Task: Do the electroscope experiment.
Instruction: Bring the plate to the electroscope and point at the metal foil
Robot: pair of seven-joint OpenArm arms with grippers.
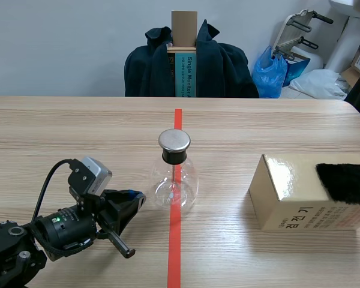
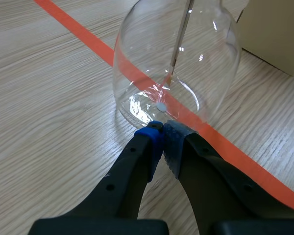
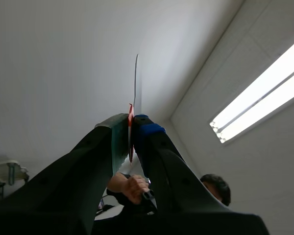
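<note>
The electroscope, a clear glass flask [image 1: 175, 183] with a black stopper and a round metal cap [image 1: 174, 140], stands on the orange tape line at mid-table. In the left wrist view a thin metal rod hangs inside the flask [image 2: 186, 58]. My left gripper [image 1: 137, 198] lies low on the table left of the flask; it is shut on nothing [image 2: 162, 142], its tips right at the glass base. My right gripper [image 3: 131, 125] does not appear in the scene view. It points up toward the ceiling, shut on a thin strip [image 3: 136, 83] with a red part at the pads.
A gold cardboard box [image 1: 288, 195] stands at the right with a black furry cloth [image 1: 348, 183] on top. Beyond the far edge is a chair draped with a dark jacket [image 1: 222, 69]. A person's hand [image 3: 132, 187] shows below my right gripper.
</note>
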